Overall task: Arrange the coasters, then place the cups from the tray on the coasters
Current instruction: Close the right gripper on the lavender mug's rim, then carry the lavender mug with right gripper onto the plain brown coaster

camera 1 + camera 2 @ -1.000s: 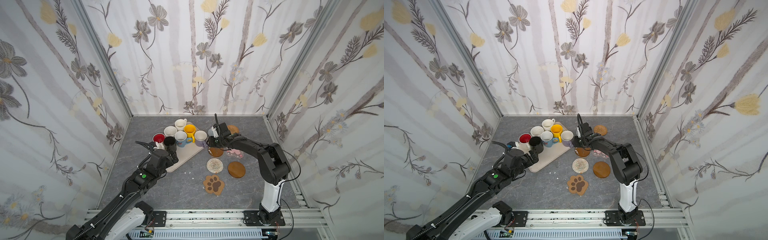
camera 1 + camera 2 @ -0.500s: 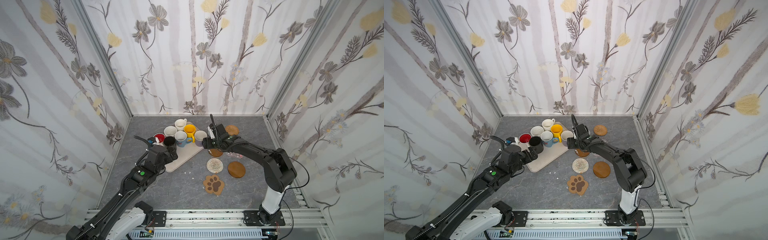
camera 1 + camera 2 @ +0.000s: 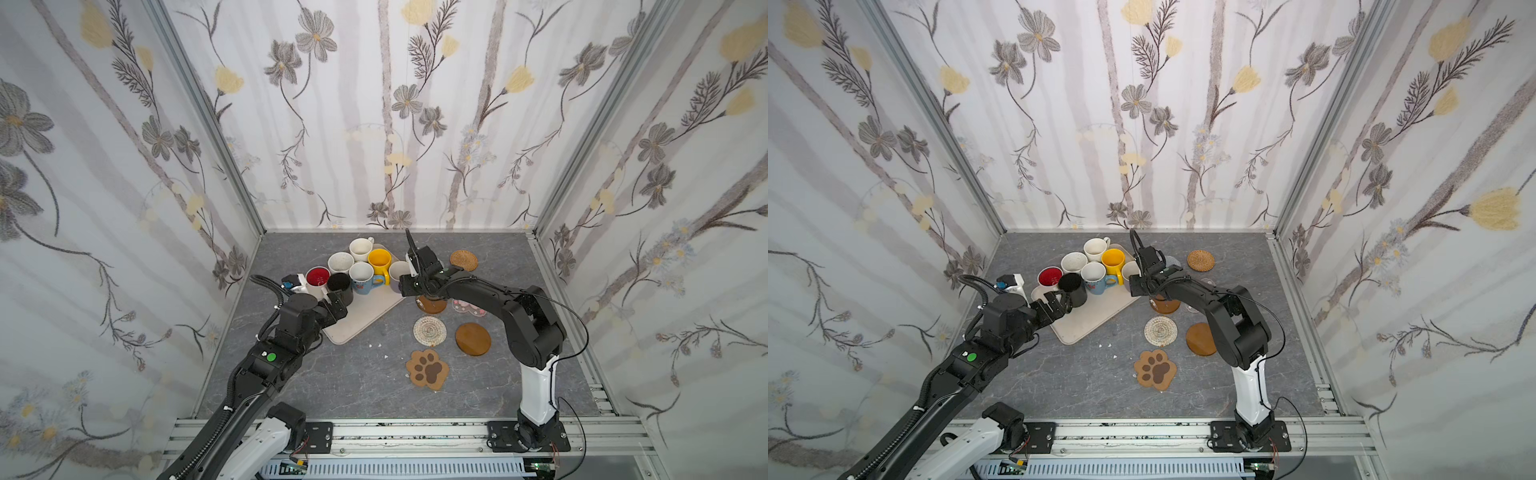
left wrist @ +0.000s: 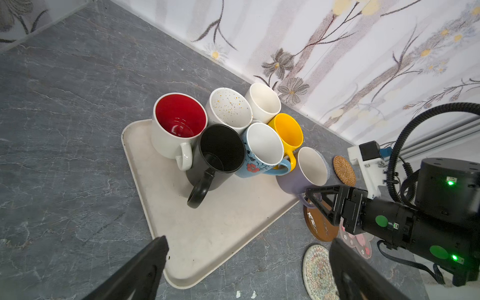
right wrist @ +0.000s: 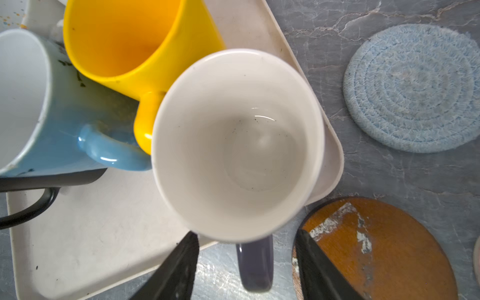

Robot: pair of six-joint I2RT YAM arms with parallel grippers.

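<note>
In both top views the right arm (image 3: 478, 289) has swung off the coasters (image 3: 473, 338) and now reaches left to the lavender cup (image 3: 397, 268). That cup stands on the right corner of the tray (image 3: 361, 318), which lies left of the bench's middle, toward the back edge. The left arm (image 3: 1013, 316) has shifted slightly left by the black cup (image 3: 1073, 286). The coasters lie spread over the bench's right half, from the rattan coaster (image 3: 463, 259) near the back to the paw-print coaster (image 3: 427, 369) nearest the front edge. Arranging therefore looks finished and cup-moving is about to start. From the left wrist, the left jaws stand wide apart and empty, short of the black cup's handle (image 4: 200, 189), and all seven cups are on the tray. From the right wrist, the right jaws stand apart astride the lavender cup's handle (image 5: 255, 262), not yet pinching it. An amber coaster (image 5: 376, 249) lies just beside it and the blue crochet coaster (image 5: 413, 88) is near, both likely landing spots.
</note>
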